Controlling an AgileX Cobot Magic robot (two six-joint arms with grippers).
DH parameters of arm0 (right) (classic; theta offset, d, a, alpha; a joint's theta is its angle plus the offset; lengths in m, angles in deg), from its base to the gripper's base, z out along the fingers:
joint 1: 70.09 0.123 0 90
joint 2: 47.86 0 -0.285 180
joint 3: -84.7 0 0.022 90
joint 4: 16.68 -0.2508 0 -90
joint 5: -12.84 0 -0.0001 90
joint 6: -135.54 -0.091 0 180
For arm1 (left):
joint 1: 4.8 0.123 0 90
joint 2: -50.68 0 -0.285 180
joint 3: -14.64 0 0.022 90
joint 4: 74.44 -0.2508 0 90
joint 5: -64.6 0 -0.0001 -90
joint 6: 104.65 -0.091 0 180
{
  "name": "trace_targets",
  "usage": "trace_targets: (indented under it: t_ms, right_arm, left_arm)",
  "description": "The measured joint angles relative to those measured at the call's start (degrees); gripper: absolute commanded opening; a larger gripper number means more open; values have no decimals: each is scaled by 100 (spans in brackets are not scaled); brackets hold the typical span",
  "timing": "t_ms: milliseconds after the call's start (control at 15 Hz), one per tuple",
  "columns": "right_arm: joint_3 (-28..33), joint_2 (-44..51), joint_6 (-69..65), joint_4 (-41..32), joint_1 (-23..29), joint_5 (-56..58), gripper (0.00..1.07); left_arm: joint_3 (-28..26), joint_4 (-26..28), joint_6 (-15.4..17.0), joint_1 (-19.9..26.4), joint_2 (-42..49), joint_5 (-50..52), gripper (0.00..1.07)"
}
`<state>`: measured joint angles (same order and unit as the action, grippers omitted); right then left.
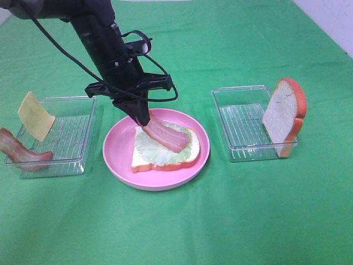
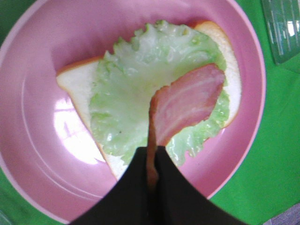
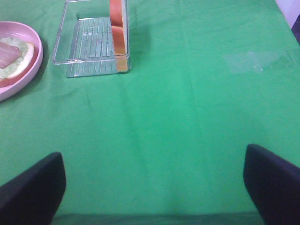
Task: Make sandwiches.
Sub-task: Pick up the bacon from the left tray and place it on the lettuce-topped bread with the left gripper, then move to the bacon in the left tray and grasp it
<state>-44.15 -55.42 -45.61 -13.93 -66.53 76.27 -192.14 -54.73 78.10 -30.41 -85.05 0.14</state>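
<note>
The bacon strip (image 2: 187, 103) pinched in the left gripper (image 2: 151, 154) vanishes between the closed jaws, its gripped end unseen. Under it, lettuce (image 2: 136, 93) covers most of the bread slice (image 2: 77, 82) (only crust and corners show). Of the right gripper (image 3: 152, 164), just two dark fingers (image 3: 33, 192) show, cut by the frame edge. Ahead of it, the upright bread slice (image 3: 117, 28) is cropped too.
</note>
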Motion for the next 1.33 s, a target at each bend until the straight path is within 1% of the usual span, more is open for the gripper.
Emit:
trace_targets:
  t_ms: [67, 133, 267, 333, 400, 667, 733, 867, 1000, 1067, 1200, 1333]
  right_arm:
    - [0, 0, 0, 0, 0, 0, 99]
    - [0, 0, 0, 0, 0, 0, 99]
    - [0, 0, 0, 0, 0, 0, 99]
    - [0, 0, 0, 0, 0, 0, 99]
    - [0, 0, 0, 0, 0, 0, 99]
    - [0, 0, 0, 0, 0, 0, 99]
    - [0, 0, 0, 0, 0, 0, 99]
    - [0, 0, 0, 0, 0, 0, 99]
    - [0, 0, 0, 0, 0, 0, 99]
    - [0, 0, 0, 0, 0, 0, 99]
    - [0, 0, 0, 0, 0, 0, 99]
    - [0, 0, 0, 0, 0, 0, 99]
  left_arm:
    - [0, -23, 34, 0, 0, -23, 0]
    - [0, -29, 40, 0, 0, -40, 3]
    - [0, -46, 52, 0, 0, -80, 27]
    - [0, -57, 74, 0, 0, -103, 80]
    - [0, -63, 80, 0, 0, -103, 101]
    - [-160, -160, 74, -6, 69, -309, 102]
    - [-361, -246, 80, -6, 120, -447, 102]
    - [-682, -418, 258, -6, 212, -458, 102]
    - [-653, -579, 367, -6, 447, -464, 102]
    - [-344, -791, 390, 0, 825, -458, 102]
    - [430, -1020, 493, 115, 1513, -493, 102]
    - [1066, -1175, 527, 510, 2229, -498, 102]
